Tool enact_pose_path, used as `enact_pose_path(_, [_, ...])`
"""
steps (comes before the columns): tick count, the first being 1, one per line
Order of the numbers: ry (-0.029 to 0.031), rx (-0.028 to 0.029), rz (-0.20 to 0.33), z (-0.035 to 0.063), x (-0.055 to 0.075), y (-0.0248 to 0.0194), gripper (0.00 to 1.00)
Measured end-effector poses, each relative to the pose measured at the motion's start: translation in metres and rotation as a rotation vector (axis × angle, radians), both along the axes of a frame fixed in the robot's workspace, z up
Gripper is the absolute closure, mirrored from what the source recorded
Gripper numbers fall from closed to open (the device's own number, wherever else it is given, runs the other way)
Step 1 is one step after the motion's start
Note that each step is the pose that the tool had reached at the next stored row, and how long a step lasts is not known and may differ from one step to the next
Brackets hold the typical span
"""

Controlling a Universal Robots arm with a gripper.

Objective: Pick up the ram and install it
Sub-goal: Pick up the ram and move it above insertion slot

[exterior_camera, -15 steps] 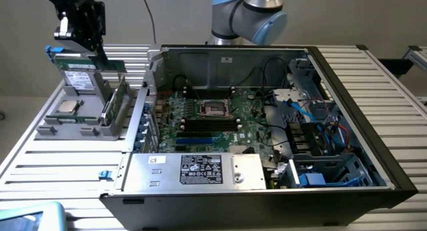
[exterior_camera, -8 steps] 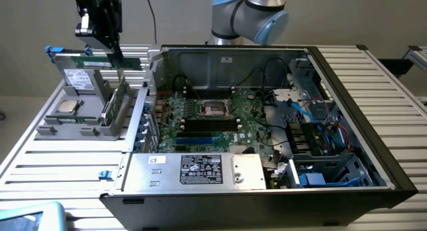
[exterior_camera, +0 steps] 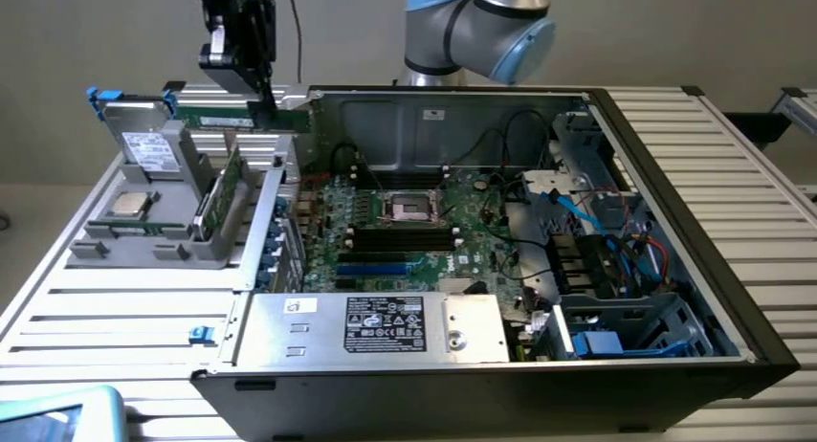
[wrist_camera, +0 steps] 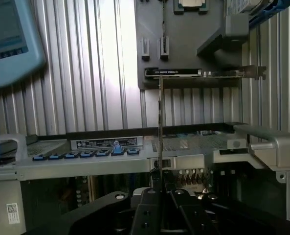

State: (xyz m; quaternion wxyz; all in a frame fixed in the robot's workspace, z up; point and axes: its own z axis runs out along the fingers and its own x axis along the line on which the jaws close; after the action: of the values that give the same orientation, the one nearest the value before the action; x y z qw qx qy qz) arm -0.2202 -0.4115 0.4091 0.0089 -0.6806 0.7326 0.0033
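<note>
Near the grey rack (exterior_camera: 141, 252), jaws grip the ram (wrist_camera: 160, 122).

— Where does it all sit?
— The black metal computer case (exterior_camera: 447, 404) lies on the slatted silver metal table (exterior_camera: 115, 318). The grey plastic parts holder (exterior_camera: 153, 251) is just beside it, on the exterior view's left.
— In the holder?
— The boxy grey drive (exterior_camera: 151, 145) stands at the back, with the square silver processor chip (exterior_camera: 130, 205) lying before it.
— Inside the case?
— The green motherboard (exterior_camera: 344, 260) is on the floor, and the silver metal power supply box (exterior_camera: 370, 327) is at the near wall.
— The ram?
— The thin green circuit-board ram (wrist_camera: 160, 122) is clamped in the black gripper (exterior_camera: 266, 96), up behind the holder, near the case's far corner.
</note>
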Motion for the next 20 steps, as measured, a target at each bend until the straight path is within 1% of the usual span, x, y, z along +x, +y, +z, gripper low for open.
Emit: enact_pose_path(20, [0.0005, 0.0001, 0.0, -0.0007, 0.091, 0.0003, 0.87])
